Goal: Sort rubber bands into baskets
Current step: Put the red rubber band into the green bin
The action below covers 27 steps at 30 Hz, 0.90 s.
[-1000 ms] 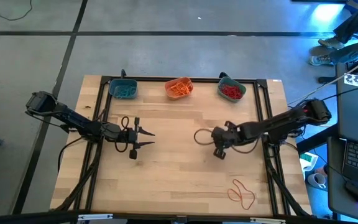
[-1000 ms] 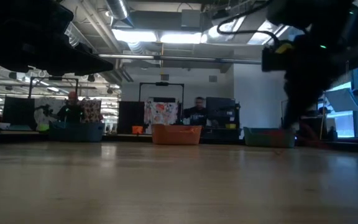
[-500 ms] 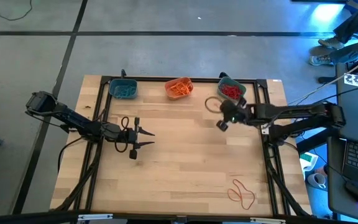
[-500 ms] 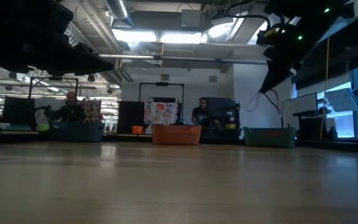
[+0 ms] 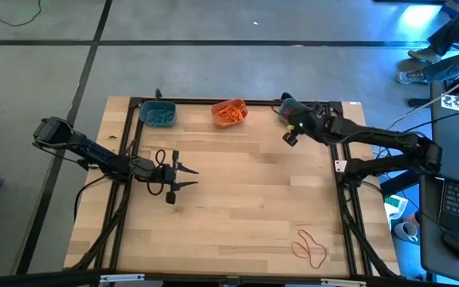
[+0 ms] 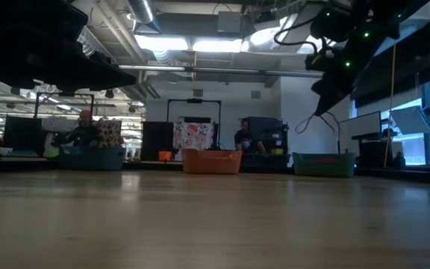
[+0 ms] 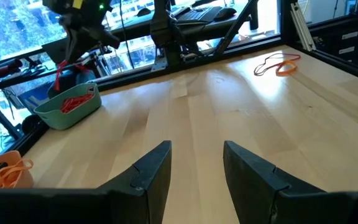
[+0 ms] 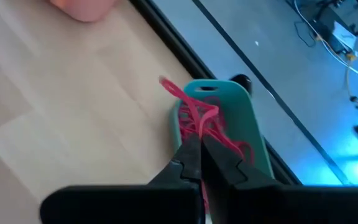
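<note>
Two dark fingers of the right tool (image 8: 201,152) were pinched together on a thin red rubber band (image 8: 188,102), held above the teal plastic basket (image 8: 244,124) of red bands at the wooden surface's (image 5: 237,199) far right corner. The left tool (image 5: 183,177) hovered over the left middle, fingers apart. An orange basket (image 5: 229,112) held orange bands; another teal basket (image 5: 158,115) held grey-teal ones.
</note>
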Available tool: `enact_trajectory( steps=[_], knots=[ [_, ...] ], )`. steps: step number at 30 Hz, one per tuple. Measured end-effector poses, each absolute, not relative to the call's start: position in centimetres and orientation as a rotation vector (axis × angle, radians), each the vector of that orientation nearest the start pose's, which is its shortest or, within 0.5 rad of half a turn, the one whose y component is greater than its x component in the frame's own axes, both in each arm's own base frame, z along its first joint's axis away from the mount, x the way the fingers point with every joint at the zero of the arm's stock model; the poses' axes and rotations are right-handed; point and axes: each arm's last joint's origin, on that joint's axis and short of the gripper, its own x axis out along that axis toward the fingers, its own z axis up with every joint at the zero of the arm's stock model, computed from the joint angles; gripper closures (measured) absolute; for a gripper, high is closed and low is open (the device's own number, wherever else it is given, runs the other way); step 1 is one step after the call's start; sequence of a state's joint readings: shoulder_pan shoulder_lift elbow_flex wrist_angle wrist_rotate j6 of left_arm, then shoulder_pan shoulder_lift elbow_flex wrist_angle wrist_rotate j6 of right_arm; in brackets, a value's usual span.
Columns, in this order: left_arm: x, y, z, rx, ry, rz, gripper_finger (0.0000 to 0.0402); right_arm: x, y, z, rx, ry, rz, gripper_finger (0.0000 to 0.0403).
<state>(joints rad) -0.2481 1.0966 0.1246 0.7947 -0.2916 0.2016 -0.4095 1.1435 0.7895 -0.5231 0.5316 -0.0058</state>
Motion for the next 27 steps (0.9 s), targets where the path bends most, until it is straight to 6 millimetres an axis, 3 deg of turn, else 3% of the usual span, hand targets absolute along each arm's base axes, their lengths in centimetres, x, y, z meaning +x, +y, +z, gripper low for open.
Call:
enact_trajectory(
  steps=[5,16,27],
  knots=[
    [17.8,-3.6,15.3,0.249,0.176,0.026,0.0258,19.1,-11.2,24.3,-0.064,0.936,-0.908,0.0397],
    [17.7,-3.6,15.2,0.252,0.18,0.026,0.0258,19.3,-12.7,22.8,-0.179,1.093,-0.803,0.0397],
    [17.7,-3.6,15.2,0.254,0.18,0.026,0.0258,19.4,-17.0,19.9,-0.078,1.144,-0.964,0.0387]
  ],
)
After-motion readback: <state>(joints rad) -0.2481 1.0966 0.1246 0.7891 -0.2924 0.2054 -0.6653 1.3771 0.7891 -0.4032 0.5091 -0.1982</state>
